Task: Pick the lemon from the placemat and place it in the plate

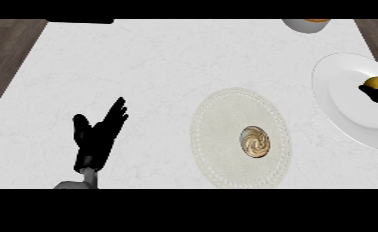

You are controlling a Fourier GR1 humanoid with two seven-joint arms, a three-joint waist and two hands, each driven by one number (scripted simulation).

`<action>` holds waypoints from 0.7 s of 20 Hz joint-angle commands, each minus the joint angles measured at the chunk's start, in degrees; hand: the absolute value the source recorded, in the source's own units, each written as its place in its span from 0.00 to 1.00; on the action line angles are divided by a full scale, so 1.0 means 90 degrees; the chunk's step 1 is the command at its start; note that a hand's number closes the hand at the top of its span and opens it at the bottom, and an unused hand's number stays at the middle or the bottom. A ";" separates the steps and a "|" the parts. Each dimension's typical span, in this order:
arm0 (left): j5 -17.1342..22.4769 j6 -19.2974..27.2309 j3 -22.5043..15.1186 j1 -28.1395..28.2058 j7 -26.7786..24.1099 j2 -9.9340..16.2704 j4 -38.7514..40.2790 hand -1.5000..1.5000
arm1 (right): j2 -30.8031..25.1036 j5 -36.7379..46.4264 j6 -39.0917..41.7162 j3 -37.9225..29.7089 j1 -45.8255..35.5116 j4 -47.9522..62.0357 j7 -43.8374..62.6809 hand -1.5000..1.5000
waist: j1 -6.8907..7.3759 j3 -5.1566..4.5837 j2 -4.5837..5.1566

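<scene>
My right hand (367, 92) over plate (336, 93), fingers curled round lemon (373, 82). Left hand (100, 133) resting, fingers straight. Lemon likely light, firm, rolls easily; best gripped across middle. Placemat (221, 121) holds pastry (255, 141).

Swirled pastry (255, 141) on mat, bowl (306, 24) at far edge

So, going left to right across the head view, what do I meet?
Left hand, open and resting → placemat → round swirled item on it → white plate → lemon at the right edge.
</scene>
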 commanded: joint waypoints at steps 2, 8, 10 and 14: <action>-0.0008 0.0058 -0.0019 -0.0118 0.0070 -0.0088 -0.0004 0.50 | 0.0081 -0.0839 0.0196 -0.0899 -0.0137 0.0109 -0.1210 0.00 | -0.0075 -0.0005 -0.0008; 0.0017 0.0012 0.0180 0.0082 0.0080 0.0140 -0.0091 0.50 | -0.0451 -0.1530 0.1421 -0.1631 0.0252 0.0725 -0.1844 0.00 | -0.0139 -0.0022 -0.0045; 0.0014 0.0121 0.0230 -0.0237 0.0305 0.0066 0.0031 0.50 | -0.0567 -0.1581 0.2177 -0.1547 0.0395 0.0800 -0.1756 0.00 | -0.0222 -0.0037 -0.0081; -0.0135 0.0156 0.0003 0.0118 -0.0002 -0.0118 -0.0028 0.50 | -0.0645 -0.1639 0.3336 -0.1523 0.1179 0.0975 -0.2345 0.00 | -0.0261 -0.0039 -0.0098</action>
